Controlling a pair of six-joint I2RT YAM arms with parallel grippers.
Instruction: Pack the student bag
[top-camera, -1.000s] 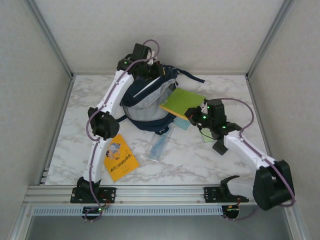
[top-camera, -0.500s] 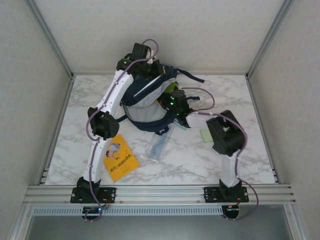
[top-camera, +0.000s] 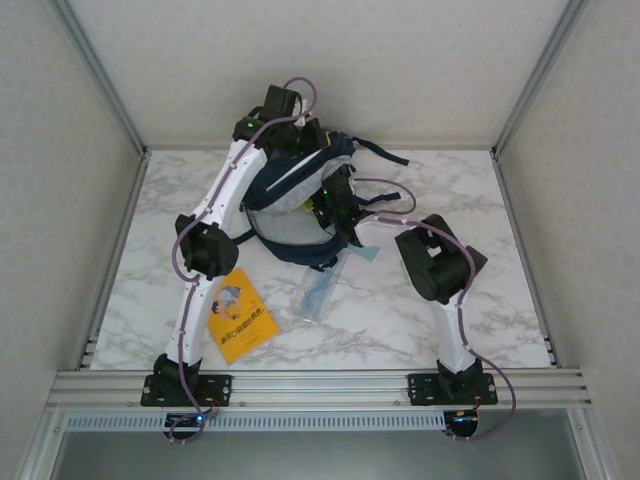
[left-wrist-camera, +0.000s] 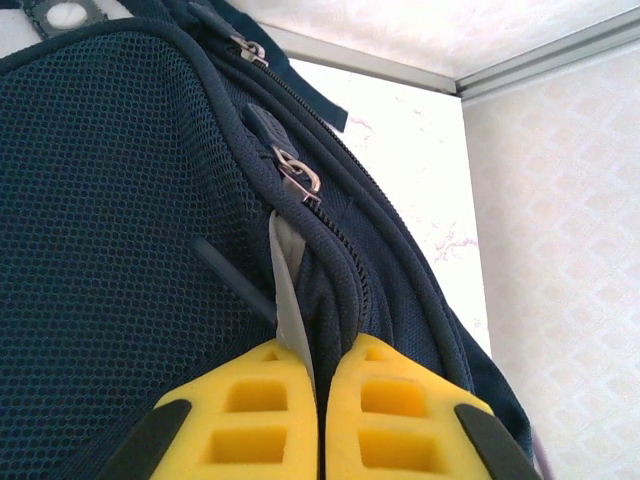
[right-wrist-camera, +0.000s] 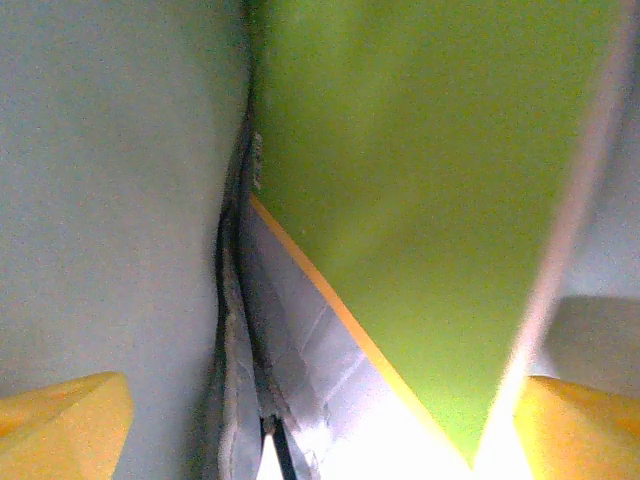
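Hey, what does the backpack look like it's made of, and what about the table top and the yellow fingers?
The student bag: matte woven synthetic fabric, probably nylon or polyester, with an open mesh panel and metal-looking zipper pulls. Table: marble-look surface with grey veining; real stone or laminate, unclear. Left fingers: matte yellow moulded plastic or rubber, with recessed pockets.

Navy student bag (top-camera: 285, 222) stands open, grey lining showing.

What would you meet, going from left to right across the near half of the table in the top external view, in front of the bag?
Left arm's elbow joint → orange booklet → clear packet → right arm's elbow joint.
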